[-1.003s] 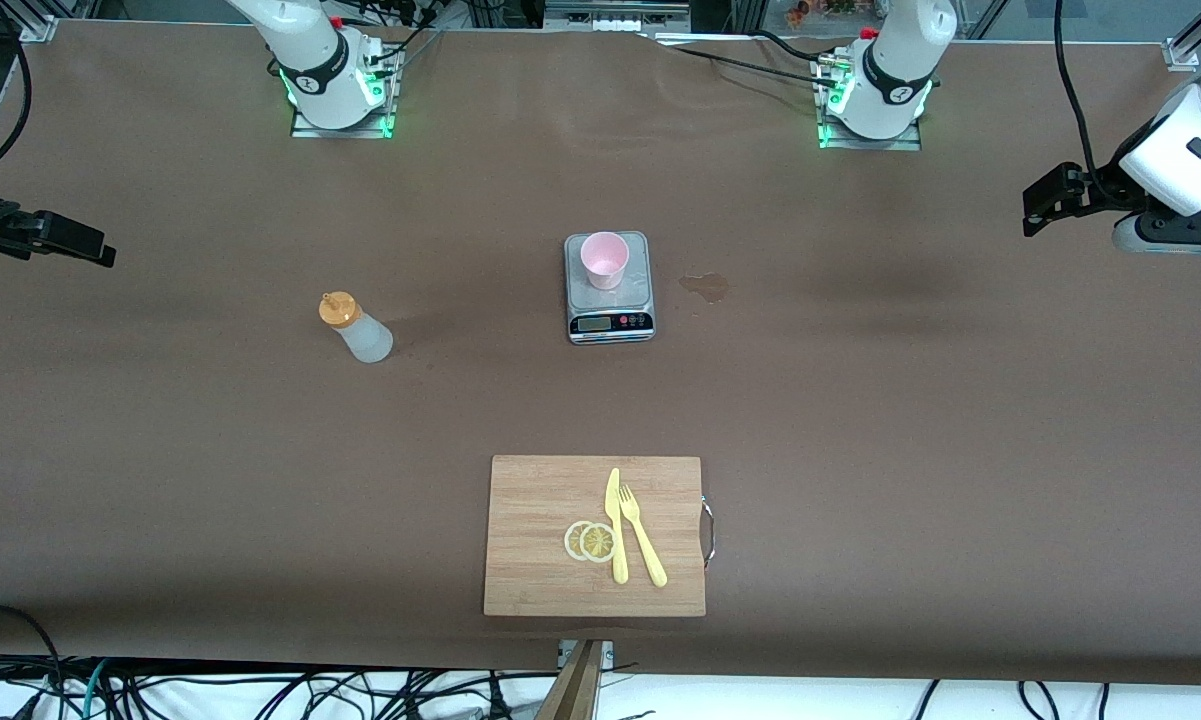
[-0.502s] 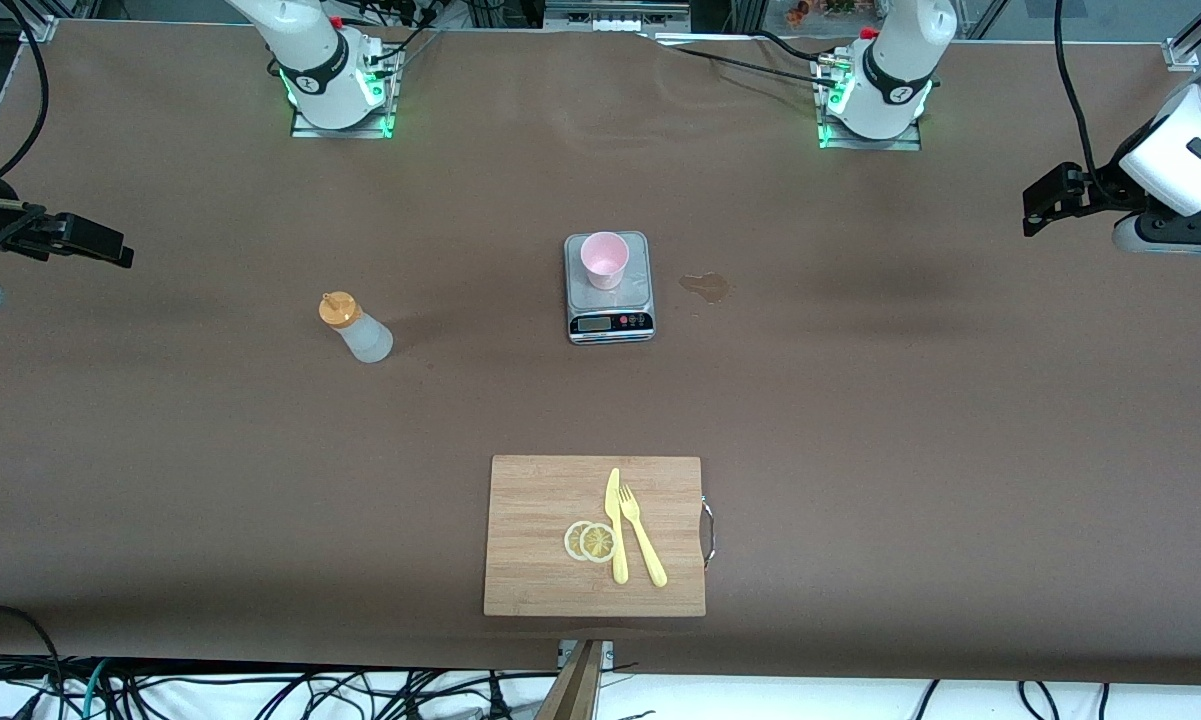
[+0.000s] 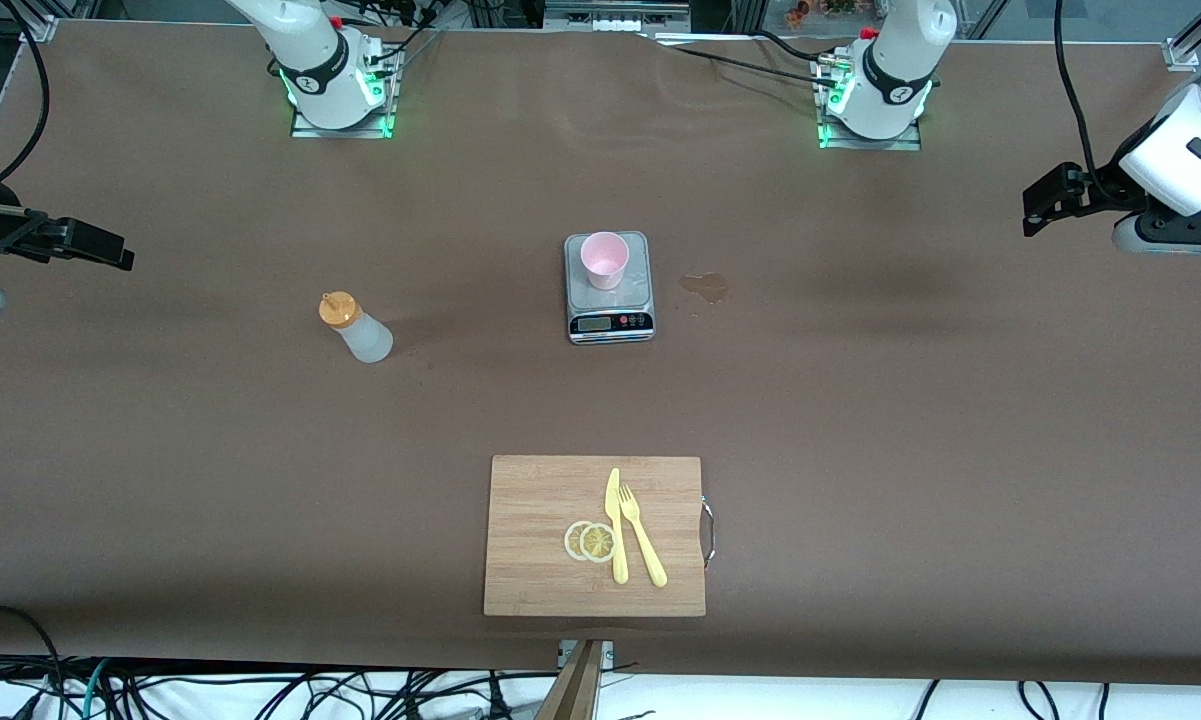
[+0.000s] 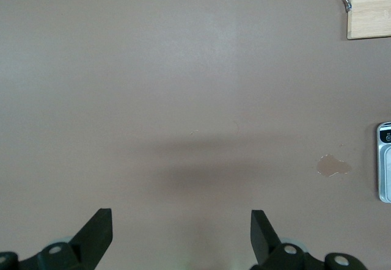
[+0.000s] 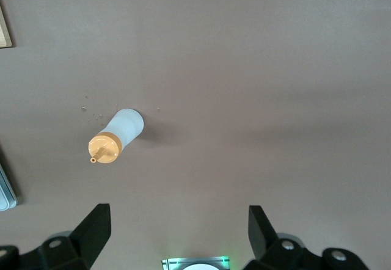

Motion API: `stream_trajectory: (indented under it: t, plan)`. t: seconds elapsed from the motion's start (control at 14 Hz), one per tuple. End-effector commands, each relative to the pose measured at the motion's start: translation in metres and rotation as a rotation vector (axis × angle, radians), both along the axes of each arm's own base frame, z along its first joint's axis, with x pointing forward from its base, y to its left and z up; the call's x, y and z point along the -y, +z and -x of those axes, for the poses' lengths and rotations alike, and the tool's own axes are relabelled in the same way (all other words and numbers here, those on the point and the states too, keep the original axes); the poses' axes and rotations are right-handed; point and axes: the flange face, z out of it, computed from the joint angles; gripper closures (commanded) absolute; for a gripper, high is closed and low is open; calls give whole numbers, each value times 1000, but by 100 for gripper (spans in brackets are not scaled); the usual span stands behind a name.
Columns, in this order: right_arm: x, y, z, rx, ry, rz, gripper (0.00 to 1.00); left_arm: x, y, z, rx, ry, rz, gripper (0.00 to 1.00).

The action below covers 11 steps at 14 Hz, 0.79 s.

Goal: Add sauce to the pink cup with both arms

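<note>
While both arms hung high at the two ends of the worktop (image 3: 860,400), the sauce (image 3: 356,327) stood upright on the brown surface toward the right arm's end, well apart from the grey scale (image 3: 609,290) near the middle. On that scale's platform sat the pink cup (image 3: 604,259), upright, and just beside the scale, toward the left arm's end, a small wet stain (image 3: 706,287) marked the surface. Nearer to the front camera lay a wooden cutting board (image 3: 540,540) carrying two lemon slices (image 3: 591,541), a yellow knife (image 3: 616,527) and a yellow fork (image 3: 642,536). Left hand (image 4: 182,228) hovered over bare worktop with its fingers spread wide and nothing between them; the stain and an edge of the scale showed in its wrist view. Right hand (image 5: 179,224) was likewise released and empty, high over the surface and well away from the sauce, whose orange cap (image 5: 104,149) showed in its wrist view.
</note>
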Motion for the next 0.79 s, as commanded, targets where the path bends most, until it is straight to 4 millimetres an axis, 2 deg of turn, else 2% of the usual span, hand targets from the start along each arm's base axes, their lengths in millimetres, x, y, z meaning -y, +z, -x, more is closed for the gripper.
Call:
stream_trajectory:
  t: [0.0,0.72]
  plan:
    - [7,0,1,6,-3,12,0,0,5,-2,5,-16,-18,0]
    - [3,3,-7,15,4,13,0,0,5,-2,3,-13,-18,0]
